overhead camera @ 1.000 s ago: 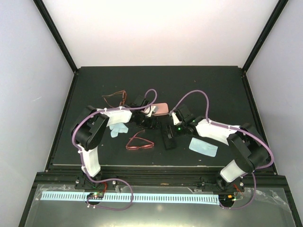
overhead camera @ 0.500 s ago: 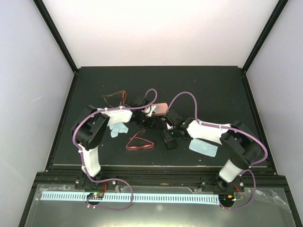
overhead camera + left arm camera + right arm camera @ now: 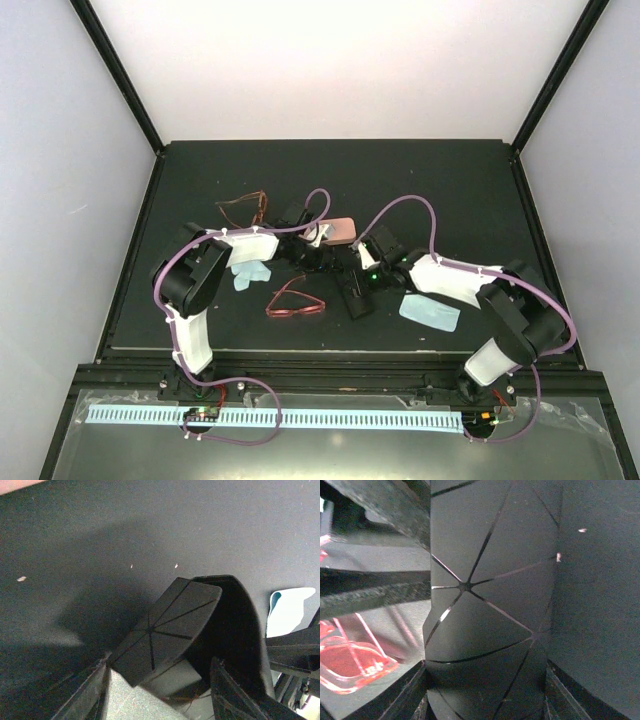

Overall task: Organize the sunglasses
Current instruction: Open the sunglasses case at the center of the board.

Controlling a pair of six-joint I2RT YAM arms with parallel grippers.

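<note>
At the far left of the dark table (image 3: pixel 450 190), the brownish-amber sunglasses (image 3: pixel 243 208) lie with their arms spread, just beyond the left arm's white forearm and touching nothing. Below that forearm, a crumpled light blue cloth (image 3: pixel 248 272) peeks out, partly covered by the arm. Nearer the front edge, the red-pink sunglasses (image 3: pixel 293 303) rest flat on the table with their arms unfolded, between the left arm's upright link and the black case (image 3: pixel 355 300), apart from both. The left gripper (image 3: pixel 328 262) reaches rightward toward the table's middle. Its wrist view shows an end of the black case, a flap scored with fine lines and a curved shell behind it, sitting between the two fingers, so it reads as grasping the case there. Just beyond this gripper lies the pink case (image 3: pixel 342 229), partly hidden by the wrist. The right gripper (image 3: pixel 360 280) comes in from the other side, close to the left one. In its wrist view the scored black surface fills the gap from one finger to the other, which looks like a grasp on the same case, and the red-pink pair shows blurred at the lower left. Right of the case, under the right forearm, a second light blue cloth (image 3: pixel 430 311) lies flat.
</note>
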